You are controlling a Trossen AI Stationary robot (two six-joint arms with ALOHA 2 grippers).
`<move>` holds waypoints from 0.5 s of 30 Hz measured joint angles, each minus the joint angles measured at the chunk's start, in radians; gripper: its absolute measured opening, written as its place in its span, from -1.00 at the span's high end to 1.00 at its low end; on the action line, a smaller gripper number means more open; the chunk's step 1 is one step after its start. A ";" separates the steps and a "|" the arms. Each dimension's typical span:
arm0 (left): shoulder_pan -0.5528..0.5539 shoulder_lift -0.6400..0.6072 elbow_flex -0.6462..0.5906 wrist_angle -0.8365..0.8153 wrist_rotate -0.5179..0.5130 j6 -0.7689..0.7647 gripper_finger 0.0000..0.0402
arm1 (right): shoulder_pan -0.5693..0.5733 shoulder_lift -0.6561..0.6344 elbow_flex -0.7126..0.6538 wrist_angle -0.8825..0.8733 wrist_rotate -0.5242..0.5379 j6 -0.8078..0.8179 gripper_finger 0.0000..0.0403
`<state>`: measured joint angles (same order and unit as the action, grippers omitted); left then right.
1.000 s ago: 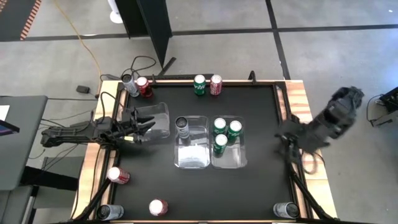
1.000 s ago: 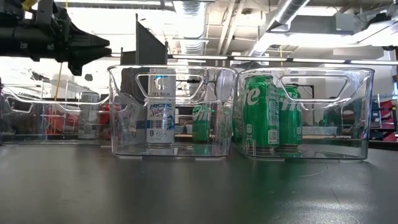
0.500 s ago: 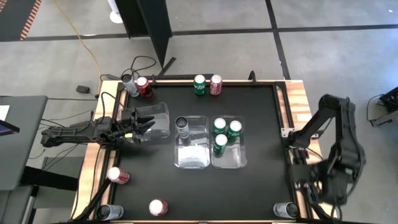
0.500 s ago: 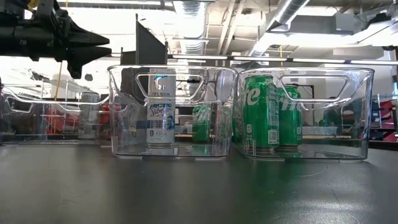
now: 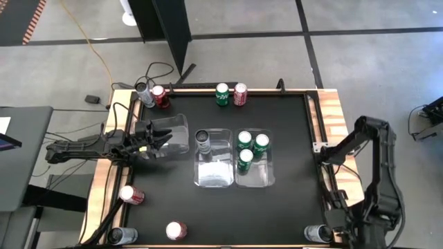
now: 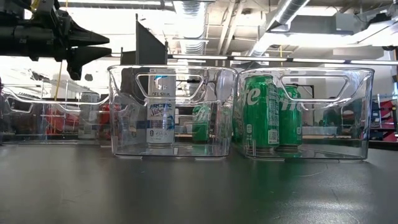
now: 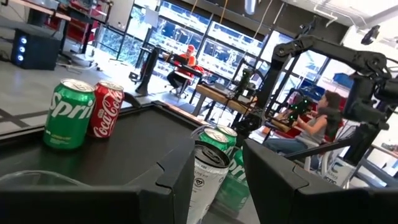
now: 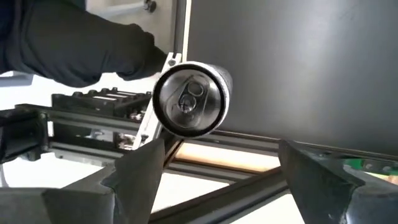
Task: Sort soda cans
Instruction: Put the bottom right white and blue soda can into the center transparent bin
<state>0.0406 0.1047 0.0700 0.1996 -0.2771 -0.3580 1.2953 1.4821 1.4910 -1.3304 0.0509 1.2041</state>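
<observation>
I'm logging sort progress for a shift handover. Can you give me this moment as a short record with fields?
middle bin: one silver can
right bin: three green cans
left bin: no can seen in it
left pincer: empty, over the left bin
right pincer: open, poised over the silver corner can, not yet gripping
unsorted: green can and red can at the far edge

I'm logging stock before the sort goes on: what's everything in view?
green cans: four, green, three in right bin at; one at far edge
red cans: four, red, two at far edge; two near-left
silver cans: four, silver, one in middle bin at; three at corners
bins: three, clear, mid-table row
table: one, black
people: two, seated, room beyond
left claw: dark, open, above left bin
right claw: dark, open, above near-right silver can
</observation>
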 joint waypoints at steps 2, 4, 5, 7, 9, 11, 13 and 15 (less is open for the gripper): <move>0.000 0.000 0.000 0.000 -0.004 -0.006 0.34 | 0.000 0.015 0.000 0.021 0.000 -0.003 -0.64; 0.000 0.000 0.000 0.000 -0.005 -0.006 0.34 | -0.001 0.030 0.000 0.041 0.000 -0.007 -0.64; 0.000 0.000 0.000 0.000 -0.005 -0.006 0.34 | -0.002 0.036 0.000 0.046 0.000 -0.008 -0.64; 0.000 0.000 0.000 0.000 -0.005 -0.006 0.34 | -0.011 0.049 0.000 0.050 0.000 -0.008 -0.64; 0.000 0.000 0.000 0.000 -0.005 0.000 0.34 | -0.015 0.063 0.000 0.054 0.000 -0.006 -0.64; 0.000 0.000 0.000 0.000 -0.004 0.009 0.34 | -0.018 0.078 0.000 0.054 0.001 -0.001 -0.64; 0.000 0.000 0.000 -0.002 -0.004 0.019 0.34 | -0.029 0.091 0.000 0.056 0.000 0.000 -0.64; 0.000 0.000 0.000 -0.005 -0.004 0.024 0.34 | -0.035 0.103 0.000 0.066 0.000 0.000 -0.64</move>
<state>0.0406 0.1047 0.0700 0.1941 -0.2812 -0.3336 1.2606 1.5849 1.4910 -1.2649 0.0509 1.2041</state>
